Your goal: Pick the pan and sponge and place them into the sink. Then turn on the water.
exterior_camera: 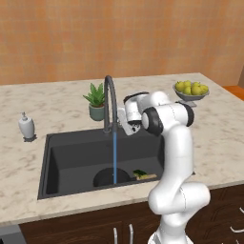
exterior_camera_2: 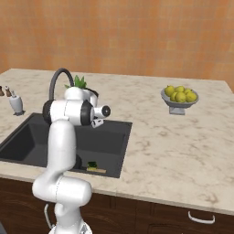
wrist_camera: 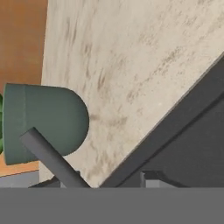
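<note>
The sink (exterior_camera: 71, 157) is a dark grey basin with a tall arched faucet (exterior_camera: 110, 95). A thin blue stream of water (exterior_camera: 115, 157) falls from the faucet's tip onto the black pan (exterior_camera: 102, 178), which lies on the sink floor with its wooden handle (exterior_camera: 148, 177) pointing right. The green-and-yellow sponge (exterior_camera: 139, 173) lies in the sink beside the handle, and shows as the sponge (exterior_camera_2: 93, 164) from the other side. My gripper (exterior_camera: 127, 126) hovers at the faucet's base, behind the sink. In the hand view my gripper (wrist_camera: 105, 180) has its tips apart, with the grey faucet lever (wrist_camera: 48, 159) at its left tip.
A potted plant (exterior_camera: 96, 102) stands just behind the faucet, close to my hand; its pot (wrist_camera: 43, 122) looms in the hand view. A soap dispenser (exterior_camera: 26, 127) sits left of the sink. A bowl of yellow fruit (exterior_camera: 190, 90) stands at the back right.
</note>
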Robot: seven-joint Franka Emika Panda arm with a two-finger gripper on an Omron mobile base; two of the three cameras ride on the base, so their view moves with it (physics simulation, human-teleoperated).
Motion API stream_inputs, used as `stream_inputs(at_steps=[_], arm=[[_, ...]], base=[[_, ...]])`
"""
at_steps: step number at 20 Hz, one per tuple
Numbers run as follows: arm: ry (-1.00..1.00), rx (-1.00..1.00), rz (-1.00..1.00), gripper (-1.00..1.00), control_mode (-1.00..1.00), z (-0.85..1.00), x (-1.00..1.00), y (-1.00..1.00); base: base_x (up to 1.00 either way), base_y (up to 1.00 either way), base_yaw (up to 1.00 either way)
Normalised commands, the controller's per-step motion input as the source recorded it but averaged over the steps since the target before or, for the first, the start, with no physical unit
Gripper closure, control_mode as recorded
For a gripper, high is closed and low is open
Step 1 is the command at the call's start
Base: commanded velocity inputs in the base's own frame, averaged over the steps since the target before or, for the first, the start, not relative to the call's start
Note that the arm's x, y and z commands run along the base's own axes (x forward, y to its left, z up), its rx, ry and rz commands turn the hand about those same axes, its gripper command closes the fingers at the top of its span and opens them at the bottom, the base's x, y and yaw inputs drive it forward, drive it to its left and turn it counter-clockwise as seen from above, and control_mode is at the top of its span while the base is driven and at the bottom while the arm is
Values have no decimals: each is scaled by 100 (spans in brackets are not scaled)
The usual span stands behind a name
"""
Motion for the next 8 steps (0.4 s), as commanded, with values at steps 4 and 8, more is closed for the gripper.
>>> stream_inputs(at_steps=[4,8], arm=[[11,1,0,100,-100,-19,9,0],[0,0,0,100,-100,0,0,0]], base=[[0,0,0],[0,0,0]])
